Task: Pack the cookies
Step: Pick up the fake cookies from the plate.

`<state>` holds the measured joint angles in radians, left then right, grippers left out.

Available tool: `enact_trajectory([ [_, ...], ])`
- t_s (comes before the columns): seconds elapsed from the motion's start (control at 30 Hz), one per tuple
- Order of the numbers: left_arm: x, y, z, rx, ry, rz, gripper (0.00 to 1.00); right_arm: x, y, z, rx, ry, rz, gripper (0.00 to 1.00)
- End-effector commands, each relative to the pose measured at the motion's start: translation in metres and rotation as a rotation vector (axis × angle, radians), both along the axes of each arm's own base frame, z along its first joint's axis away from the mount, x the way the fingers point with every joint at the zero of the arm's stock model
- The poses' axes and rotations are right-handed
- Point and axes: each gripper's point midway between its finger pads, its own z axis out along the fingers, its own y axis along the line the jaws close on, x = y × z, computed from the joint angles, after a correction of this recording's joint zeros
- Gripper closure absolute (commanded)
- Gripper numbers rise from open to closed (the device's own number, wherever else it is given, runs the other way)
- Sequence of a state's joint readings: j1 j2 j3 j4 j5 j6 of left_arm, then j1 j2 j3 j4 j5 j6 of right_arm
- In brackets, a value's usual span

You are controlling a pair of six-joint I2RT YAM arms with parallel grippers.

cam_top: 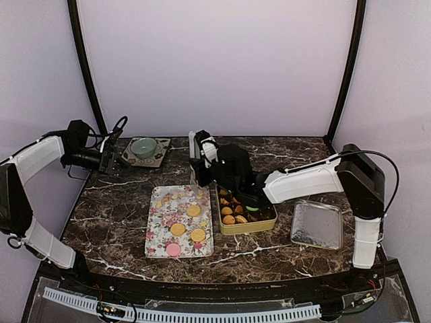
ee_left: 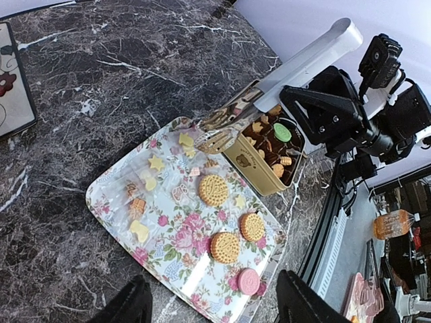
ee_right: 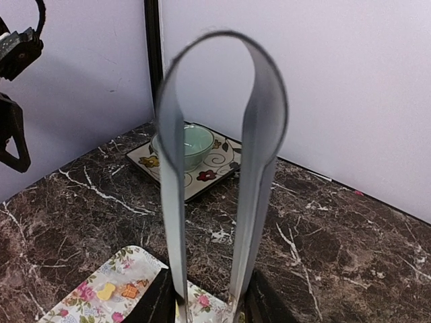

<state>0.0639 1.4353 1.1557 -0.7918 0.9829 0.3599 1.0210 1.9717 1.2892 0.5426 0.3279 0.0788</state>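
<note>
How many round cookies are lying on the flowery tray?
4. Three golden cookies cluster in the middle and right of the tray; one pink cookie lies by its near edge. The right arm may hide others at the far corner.

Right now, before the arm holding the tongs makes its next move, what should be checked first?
1. Grip on the tongs: ok, clamped between the fingers of the right gripper.
2. Whether the tongs' tips carry anything: cannot tell, they blur against the edge of the tin.
3. The tin's lid off: ok, it lies apart on the right.
4. All cookies packed: not ok, three golden and one pink lie on the flowered tray.
5. Path clear of the left gripper: ok, it is open, empty and held at the back left.
</note>
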Motion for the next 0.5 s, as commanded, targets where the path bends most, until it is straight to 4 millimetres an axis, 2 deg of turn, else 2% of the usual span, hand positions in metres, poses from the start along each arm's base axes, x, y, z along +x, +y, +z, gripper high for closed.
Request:
enact_trajectory([
  [0.0,-0.008,0.001,0.008,0.002,-0.035,-0.013,0.34,0.011,0.007,0.026,0.072,-0.082,-0.043,0.65],
  [0.47,-0.008,0.001,0.016,0.006,-0.048,-0.021,0.35,0.018,0.011,-0.013,0.011,-0.049,-0.059,0.61],
])
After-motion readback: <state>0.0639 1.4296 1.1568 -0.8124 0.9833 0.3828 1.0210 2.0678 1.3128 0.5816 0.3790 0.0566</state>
